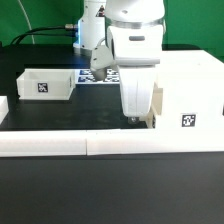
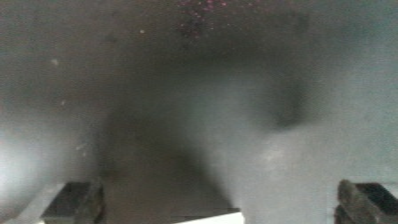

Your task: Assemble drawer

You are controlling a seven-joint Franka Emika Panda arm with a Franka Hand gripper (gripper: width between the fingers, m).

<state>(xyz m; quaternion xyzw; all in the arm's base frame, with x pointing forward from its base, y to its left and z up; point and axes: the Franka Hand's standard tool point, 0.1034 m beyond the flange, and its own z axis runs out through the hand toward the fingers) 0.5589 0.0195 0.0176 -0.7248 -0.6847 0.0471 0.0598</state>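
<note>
The drawer's big white cabinet shell stands at the exterior view's right, with a square tag on its front. A small open-topped tray with a tag sits apart at the exterior view's left. My gripper hangs low against the shell's left end, where a white part is hard to tell from the shell. In the wrist view a blurred grey surface fills the picture very close. My gripper is open, with one of its dark fingers at each side and a small white patch between them that touches neither.
Long low white border bars run along the front of the black table. Another bar piece lies at the exterior view's left edge. The marker board lies behind the arm.
</note>
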